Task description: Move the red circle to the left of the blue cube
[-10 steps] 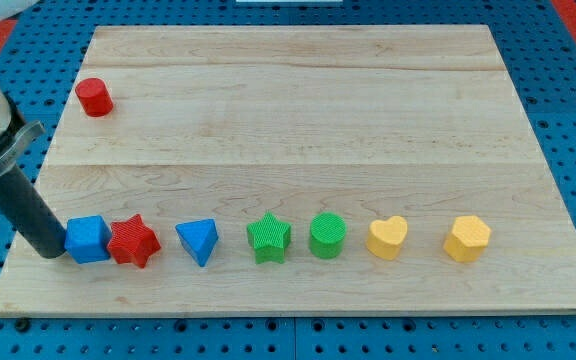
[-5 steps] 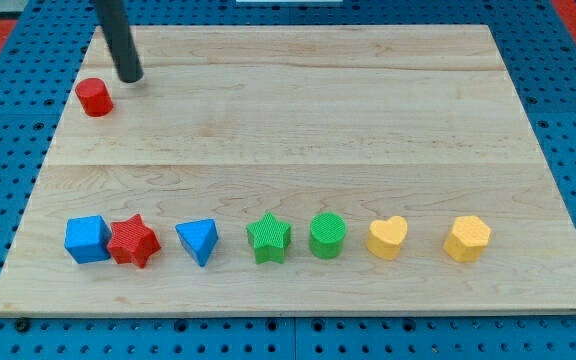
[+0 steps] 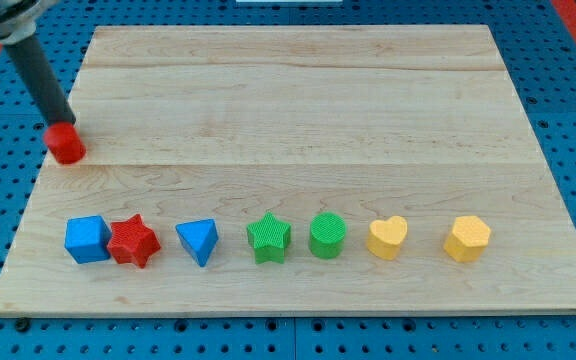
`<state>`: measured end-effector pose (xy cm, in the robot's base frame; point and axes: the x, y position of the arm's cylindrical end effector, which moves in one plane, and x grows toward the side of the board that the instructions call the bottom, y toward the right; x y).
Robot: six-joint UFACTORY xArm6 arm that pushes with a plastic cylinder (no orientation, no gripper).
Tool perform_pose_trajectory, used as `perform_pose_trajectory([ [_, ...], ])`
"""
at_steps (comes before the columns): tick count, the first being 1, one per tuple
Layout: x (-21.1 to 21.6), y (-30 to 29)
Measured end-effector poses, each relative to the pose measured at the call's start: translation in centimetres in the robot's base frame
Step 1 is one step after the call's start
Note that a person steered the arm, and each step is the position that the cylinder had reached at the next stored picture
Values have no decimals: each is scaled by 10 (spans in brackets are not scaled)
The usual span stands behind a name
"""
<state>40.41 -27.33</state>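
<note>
The red circle [image 3: 66,143] is a small red cylinder near the left edge of the wooden board [image 3: 298,110]. My tip [image 3: 62,122] touches its upper side, with the dark rod slanting up to the view's top left. The blue cube [image 3: 87,239] sits below it, at the left end of the bottom row, touching the red star [image 3: 133,241] on its right. A strip of bare board lies between the cube and the board's left edge.
Along the bottom row, right of the red star, stand a blue triangle [image 3: 198,241], a green star [image 3: 268,238], a green circle [image 3: 327,236], a yellow heart [image 3: 387,238] and a yellow hexagon [image 3: 467,239]. Blue pegboard surrounds the board.
My tip went from beside the blue cube up to the top left, then came down behind the red circle and pushed it down and to the left.
</note>
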Motion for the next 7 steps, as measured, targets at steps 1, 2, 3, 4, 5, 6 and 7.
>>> perform_pose_trajectory([
  [1,52,1],
  [2,56,1],
  [3,57,1],
  [4,62,17],
  [5,37,32],
  [6,68,49],
  [7,70,54],
])
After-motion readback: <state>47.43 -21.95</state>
